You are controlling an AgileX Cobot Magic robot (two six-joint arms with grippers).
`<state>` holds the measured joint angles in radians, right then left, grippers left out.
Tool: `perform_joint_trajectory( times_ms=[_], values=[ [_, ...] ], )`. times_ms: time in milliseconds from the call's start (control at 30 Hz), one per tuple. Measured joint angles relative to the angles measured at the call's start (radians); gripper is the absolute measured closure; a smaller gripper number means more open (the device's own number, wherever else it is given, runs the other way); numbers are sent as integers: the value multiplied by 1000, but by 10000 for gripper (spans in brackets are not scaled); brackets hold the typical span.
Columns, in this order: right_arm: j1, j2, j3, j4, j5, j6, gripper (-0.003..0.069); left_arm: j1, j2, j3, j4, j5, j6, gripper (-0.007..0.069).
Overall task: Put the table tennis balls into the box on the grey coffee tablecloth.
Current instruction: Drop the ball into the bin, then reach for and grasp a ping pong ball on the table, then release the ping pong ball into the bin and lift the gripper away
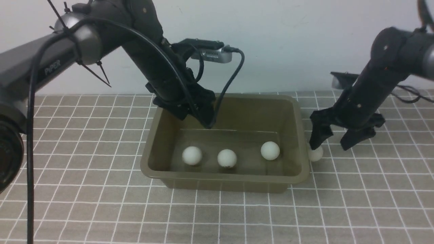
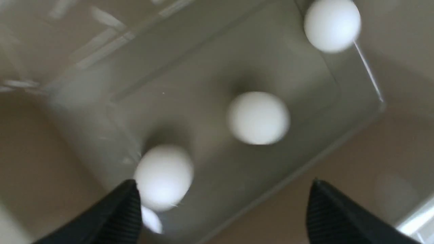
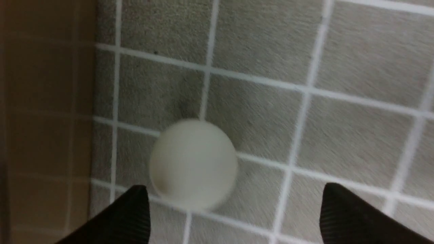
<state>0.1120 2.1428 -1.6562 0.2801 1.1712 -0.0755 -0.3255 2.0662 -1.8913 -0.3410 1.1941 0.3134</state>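
Observation:
The olive-brown box (image 1: 234,180) sits mid-table on the grey coffee tablecloth (image 1: 84,152). Three white table tennis balls lie on its floor: left (image 1: 192,155), middle (image 1: 227,158), right (image 1: 270,150). My left gripper (image 1: 196,118) hangs open over the box's back left part; in its wrist view the gripper (image 2: 224,182) is empty, with the balls (image 2: 163,176), (image 2: 258,118), (image 2: 332,25) below on the box floor (image 2: 203,84). A fourth ball (image 1: 316,154) rests on the cloth against the box's right side. My right gripper (image 1: 330,146) is open just above it, the ball (image 3: 193,164) lying free near one fingertip (image 3: 140,203).
The box's outer wall (image 3: 44,118) stands close beside the loose ball. A pale wall runs behind the table. The left arm's cable (image 1: 230,78) loops over the box's back edge. Gridded cloth stretches in front and to both sides.

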Motion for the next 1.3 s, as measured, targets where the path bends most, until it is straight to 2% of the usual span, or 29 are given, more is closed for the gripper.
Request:
perform_joint_trajectory(
  times_ms=[100,133,200,267,300,333,400,467,633,800,967,1100,1200,1300],
  values=[
    [10,19,0,8,-30,-3,45,12,0,-45,50,11,-39,22],
    [18,36,0,13,-55,-4,49,26,0,-78,94,25,-76,49],
    [22,50,0,15,-78,-4,83,49,0,-114,142,34,-112,140],
    [23,56,0,15,-80,-7,195,74,0,-133,170,34,-129,279],
    [23,56,0,11,-74,-11,288,99,-3,-137,177,35,-132,395],
    [23,55,-5,-2,-63,-10,321,114,-5,-138,179,35,-134,484],
    [15,46,-15,-32,-30,-1,297,147,-8,-138,179,37,-140,568],
    [-10,11,-37,-66,19,34,295,192,-16,-132,172,38,-147,611],
    [-42,-149,-63,-15,38,57,295,264,-61,-51,159,38,-147,629],
    [67,-249,-73,135,-66,-113,295,284,-71,41,155,38,-147,629],
    [161,-189,-72,154,-127,-173,280,278,-49,63,166,38,-147,629],
    [176,-153,-71,137,-139,-168,127,278,-18,63,230,38,-151,625],
    [176,-151,-71,103,-138,-154,7,278,-3,67,273,37,-155,587],
    [176,-170,-87,64,-105,-148,-25,278,9,80,306,34,-156,503]
  ],
)
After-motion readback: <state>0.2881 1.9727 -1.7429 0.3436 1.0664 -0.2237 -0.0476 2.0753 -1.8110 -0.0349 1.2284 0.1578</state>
